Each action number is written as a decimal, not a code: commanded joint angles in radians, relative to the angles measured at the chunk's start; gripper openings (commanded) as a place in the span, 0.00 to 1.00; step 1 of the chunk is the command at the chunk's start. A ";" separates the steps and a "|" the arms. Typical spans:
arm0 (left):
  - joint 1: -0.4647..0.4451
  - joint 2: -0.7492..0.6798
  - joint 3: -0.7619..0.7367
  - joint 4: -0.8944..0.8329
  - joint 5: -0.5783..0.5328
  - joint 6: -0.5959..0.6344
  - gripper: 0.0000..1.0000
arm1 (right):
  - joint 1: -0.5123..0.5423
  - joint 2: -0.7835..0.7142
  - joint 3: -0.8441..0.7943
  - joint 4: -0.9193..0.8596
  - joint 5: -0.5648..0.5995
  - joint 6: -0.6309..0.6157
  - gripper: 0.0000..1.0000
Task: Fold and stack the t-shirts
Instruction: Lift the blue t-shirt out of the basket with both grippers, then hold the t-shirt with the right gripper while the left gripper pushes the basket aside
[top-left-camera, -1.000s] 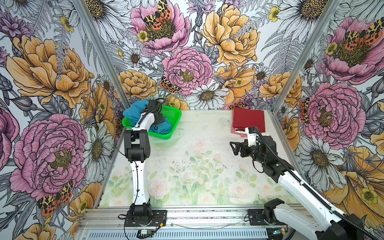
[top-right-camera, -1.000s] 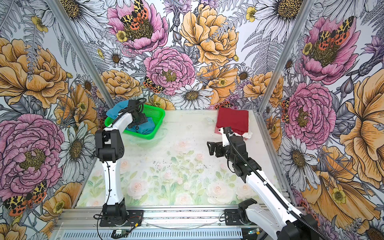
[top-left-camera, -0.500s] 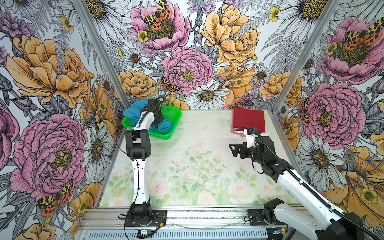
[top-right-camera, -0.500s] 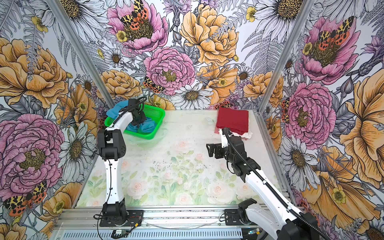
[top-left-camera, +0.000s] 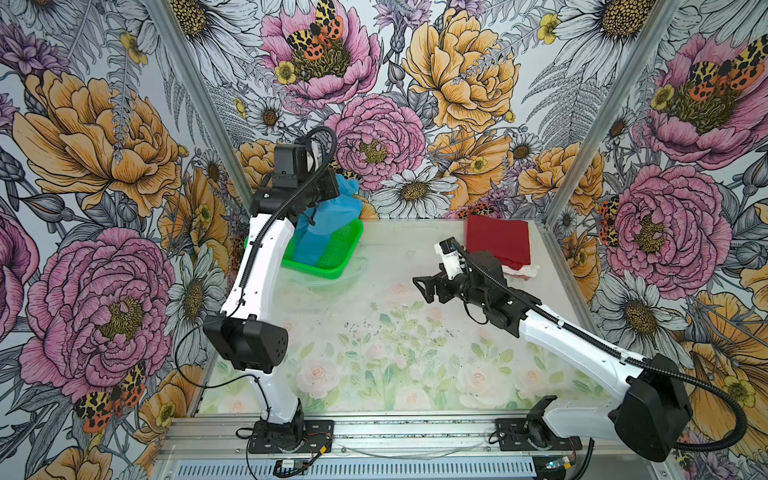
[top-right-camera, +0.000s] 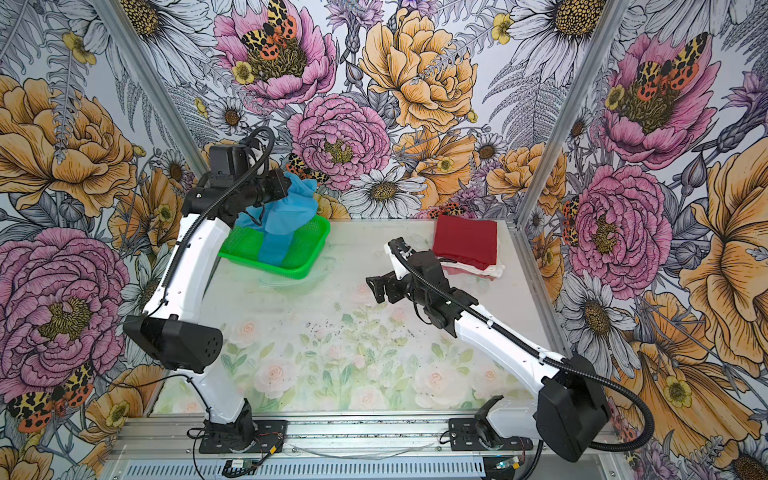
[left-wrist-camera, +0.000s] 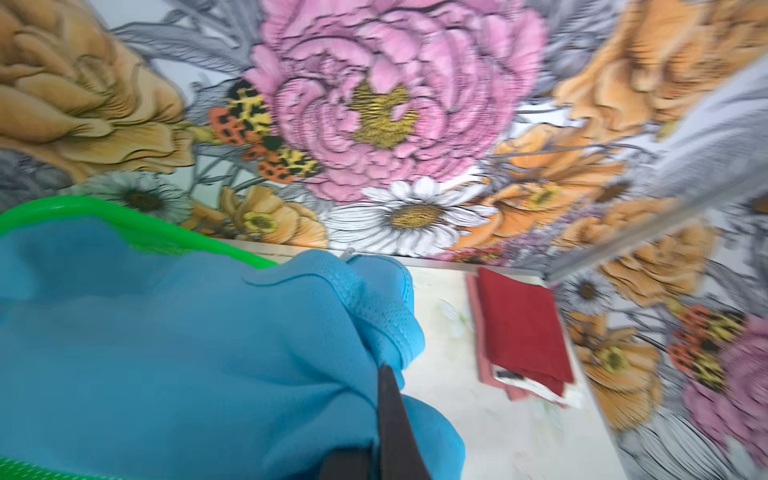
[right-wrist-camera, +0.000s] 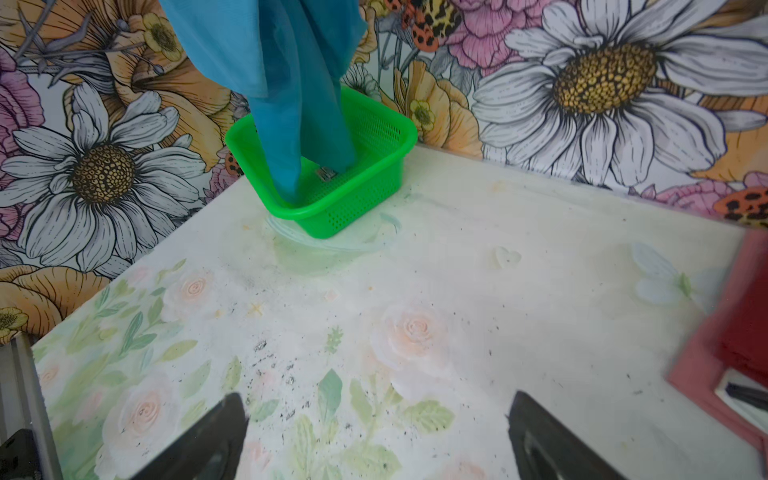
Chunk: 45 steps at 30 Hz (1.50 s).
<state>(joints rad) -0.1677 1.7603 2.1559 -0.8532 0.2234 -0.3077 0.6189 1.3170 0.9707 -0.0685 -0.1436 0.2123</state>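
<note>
Hanging from clamped left hand (left-wrist-camera: 386, 374), one blue t-shirt (top-left-camera: 328, 224) trails into one basket (top-left-camera: 332, 272); right hand (top-left-camera: 423, 289) gapes.

Both top views: bright, even, diffuse light, sharp throughout. The glossy floral-printed bench (top-left-camera: 374, 353) carries a pale sheen, and shadows on it are faint and soft.

Left wrist view: heavy motion blur. The floral-printed wall (left-wrist-camera: 395, 104) is smeared, worst toward the frame edges. The sky-blue cloth t-shirt (left-wrist-camera: 166, 353) is close to the lens and soft.

Right wrist view: crisp mid-frame. The dark red folded t-shirt (right-wrist-camera: 744, 332) is blurred at the edge. The black fingers (right-wrist-camera: 199, 440) of the right tool (right-wrist-camera: 376, 415) are out of focus.
</note>
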 joint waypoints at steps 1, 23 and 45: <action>-0.030 -0.073 -0.033 -0.051 0.223 -0.002 0.00 | 0.029 0.041 0.057 0.221 -0.006 -0.059 1.00; -0.217 -0.284 -0.285 -0.026 0.432 0.017 0.58 | 0.141 0.079 0.204 0.297 0.139 -0.061 0.00; -0.131 0.373 -0.153 0.157 -0.104 -0.047 0.99 | 0.152 -0.508 -0.217 -0.092 0.451 -0.008 0.00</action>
<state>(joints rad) -0.2821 2.1029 1.9251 -0.6975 0.3359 -0.3939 0.7673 0.8188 0.7643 -0.1173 0.2745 0.1749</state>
